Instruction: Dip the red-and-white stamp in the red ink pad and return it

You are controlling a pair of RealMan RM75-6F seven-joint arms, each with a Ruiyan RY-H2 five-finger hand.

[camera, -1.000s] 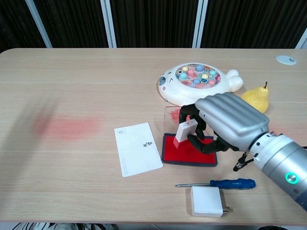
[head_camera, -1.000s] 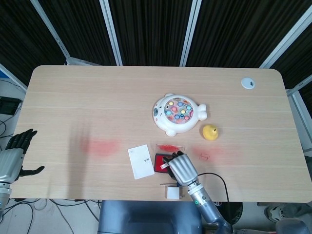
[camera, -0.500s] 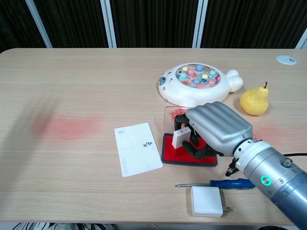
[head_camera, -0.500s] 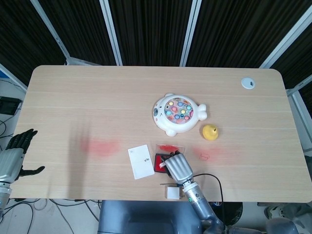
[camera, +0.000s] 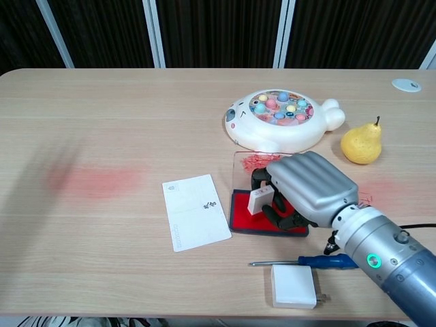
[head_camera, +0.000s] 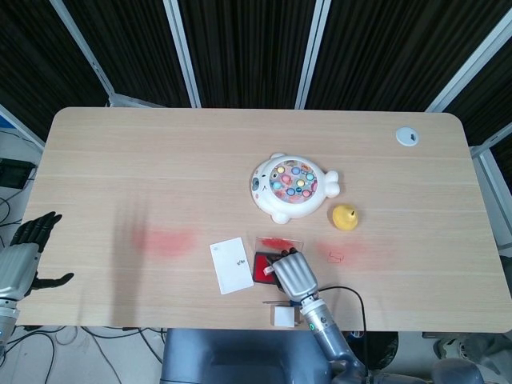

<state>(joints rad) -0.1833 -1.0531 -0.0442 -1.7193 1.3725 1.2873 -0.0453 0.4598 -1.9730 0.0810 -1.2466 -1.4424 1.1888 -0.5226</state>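
Observation:
My right hand [camera: 306, 189] grips the red-and-white stamp [camera: 259, 200] and holds it tilted, its lower end down on the red ink pad [camera: 243, 216]. The pad sits near the table's front edge, just right of a white card. In the head view the right hand [head_camera: 294, 274] covers most of the ink pad [head_camera: 261, 266], and the stamp barely shows there. My left hand [head_camera: 24, 256] hangs off the table's left edge with its fingers spread and nothing in it.
A white card [camera: 196, 211] lies left of the pad. The pad's clear lid [camera: 248, 162] lies behind it. A blue screwdriver [camera: 320, 261] and a white charger [camera: 295, 285] lie in front. A fish toy [camera: 279, 118] and a yellow pear [camera: 361, 143] sit further back.
My right hand has lowered and drawn slightly back, bringing the stamp from above the pad down onto its red surface. The left hand has not moved.

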